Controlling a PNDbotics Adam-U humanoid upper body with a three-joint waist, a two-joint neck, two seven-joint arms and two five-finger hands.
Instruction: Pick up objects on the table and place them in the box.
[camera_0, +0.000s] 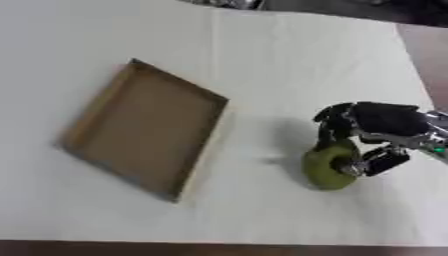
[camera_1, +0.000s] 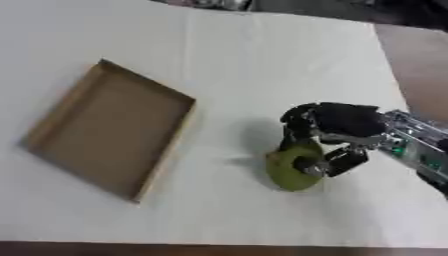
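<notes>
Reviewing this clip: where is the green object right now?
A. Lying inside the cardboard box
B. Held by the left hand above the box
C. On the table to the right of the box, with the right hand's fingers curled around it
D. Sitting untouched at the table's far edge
C: the green object sits on the white table, apart from the box, with the right hand curled around it.

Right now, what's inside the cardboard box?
Nothing shows inside the cardboard box; its bare brown floor is fully visible. The green round object sits outside on the table, under the right hand, whose fingers curl round it.
</notes>
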